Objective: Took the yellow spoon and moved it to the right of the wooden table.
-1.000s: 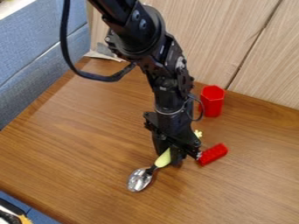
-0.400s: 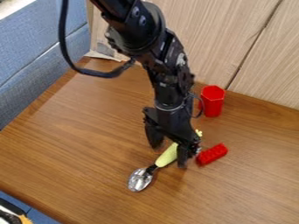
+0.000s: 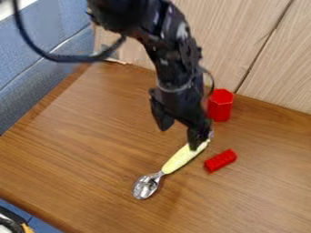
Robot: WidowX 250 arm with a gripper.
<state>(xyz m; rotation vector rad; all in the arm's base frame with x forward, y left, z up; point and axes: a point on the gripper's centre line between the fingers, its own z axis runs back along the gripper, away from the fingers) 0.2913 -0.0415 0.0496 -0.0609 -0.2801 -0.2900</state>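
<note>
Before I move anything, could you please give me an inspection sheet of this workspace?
Surface: brown wooden table, its grain visible.
Job's things: yellow-handled spoon lying flat, metal bowl toward the lower left.
Clutter: red block right of the spoon, not touching it; red hexagonal cup near the back edge.
Gripper: black gripper open over the spoon's upper end; whether it touches, I cannot tell.
Cables: black cable looping from the arm at upper left.
Surroundings: light wood panels behind, blue padded panel at left.
</note>
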